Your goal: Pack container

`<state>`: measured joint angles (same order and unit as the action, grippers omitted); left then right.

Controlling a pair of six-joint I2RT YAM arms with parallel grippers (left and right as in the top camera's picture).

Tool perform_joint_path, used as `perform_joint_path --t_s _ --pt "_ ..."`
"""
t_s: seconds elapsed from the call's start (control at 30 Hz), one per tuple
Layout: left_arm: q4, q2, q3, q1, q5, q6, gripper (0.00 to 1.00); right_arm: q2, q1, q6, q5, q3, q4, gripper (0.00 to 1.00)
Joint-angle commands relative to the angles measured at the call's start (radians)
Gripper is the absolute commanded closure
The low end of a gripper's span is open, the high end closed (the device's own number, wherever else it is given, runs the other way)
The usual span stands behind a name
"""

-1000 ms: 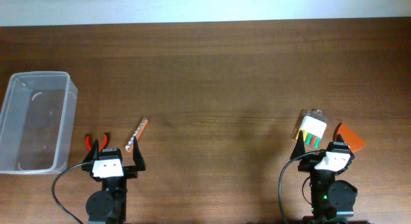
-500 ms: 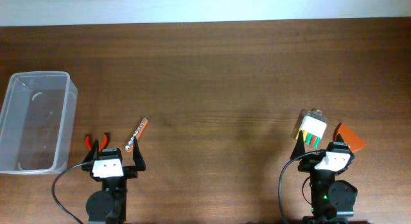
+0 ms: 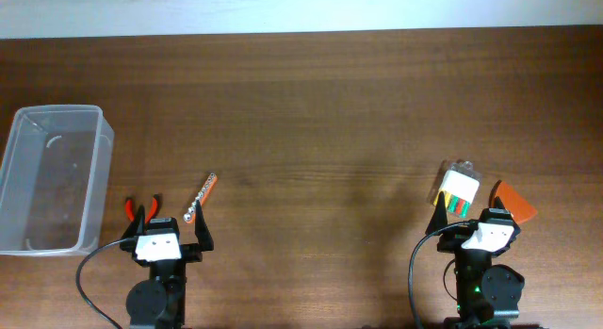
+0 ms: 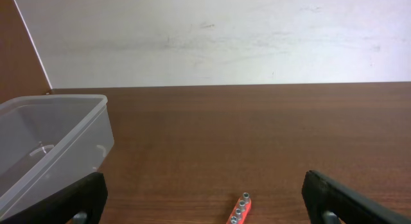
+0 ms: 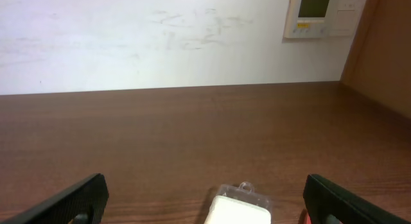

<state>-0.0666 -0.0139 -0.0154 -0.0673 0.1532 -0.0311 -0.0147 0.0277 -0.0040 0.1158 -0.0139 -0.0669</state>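
Observation:
The clear plastic container [image 3: 52, 178] stands empty at the table's left edge; it also shows in the left wrist view [image 4: 45, 144]. My left gripper [image 3: 168, 223] is open and empty at the front, to the container's right. Red-handled pliers [image 3: 138, 209] lie by its left finger. An orange socket strip [image 3: 202, 197] lies just ahead of it, also seen in the left wrist view [image 4: 239, 210]. My right gripper [image 3: 479, 221] is open and empty at the front right. A clear blister pack with a white card [image 3: 457, 190] lies right in front of it, seen too in the right wrist view [image 5: 239, 205].
An orange flat piece [image 3: 514, 201] lies just right of the blister pack. A white wall runs along the table's far edge [image 3: 301, 32]. A wall panel with a display [image 5: 319, 13] hangs behind the table on the right.

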Motion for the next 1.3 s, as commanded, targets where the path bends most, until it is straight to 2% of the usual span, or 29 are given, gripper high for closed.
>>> perform_joint_path --t_s 0.0,0.53,0.9,1.0,1.27 --pt "-0.001 0.009 0.006 -0.002 -0.011 -0.015 0.01 0.011 -0.008 0.005 0.020 0.008 -0.003 0.01" --pt "-0.003 0.001 0.006 -0.002 -0.024 -0.014 0.01 0.011 -0.008 0.005 0.020 0.008 -0.003 0.01" --pt "-0.016 -0.127 0.005 -0.002 -0.133 -0.014 0.01 0.011 -0.008 0.005 0.020 0.008 -0.003 0.01" --pt "-0.016 -0.166 0.005 -0.002 -0.132 -0.014 0.01 0.011 -0.008 0.005 0.042 0.008 0.037 0.01" --pt "-0.016 -0.227 0.005 -0.002 -0.132 -0.014 0.01 0.011 -0.008 0.006 0.026 0.008 0.020 0.01"
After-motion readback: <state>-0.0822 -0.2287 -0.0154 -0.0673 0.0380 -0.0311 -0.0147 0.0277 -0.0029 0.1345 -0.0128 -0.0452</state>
